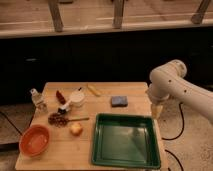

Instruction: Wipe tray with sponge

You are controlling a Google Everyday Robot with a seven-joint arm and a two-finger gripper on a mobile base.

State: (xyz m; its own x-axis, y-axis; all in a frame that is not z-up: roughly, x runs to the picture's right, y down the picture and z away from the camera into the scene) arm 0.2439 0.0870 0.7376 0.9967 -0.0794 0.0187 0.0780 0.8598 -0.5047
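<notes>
Tray (126, 147): glossy dark-green plastic. Sponge (118, 101): soft, matt blue-grey. Table (135, 90): matt pale wood. Gripper (156, 111), right of frame centre: matt tan. Arm (172, 82): smooth white shell.

High view, angled down on table (134, 90); end effector (156, 111) frame right.

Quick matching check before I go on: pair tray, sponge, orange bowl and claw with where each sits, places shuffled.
Things: 1 tray; 2 sponge; 3 orange bowl; 4 claw.
Places: a picture-left front corner of the table; b at the table's picture-right edge, by the tray's back corner; c front of the table, picture-right; d on the table, just behind the tray.
Pairs: 1-c; 2-d; 3-a; 4-b.
</notes>
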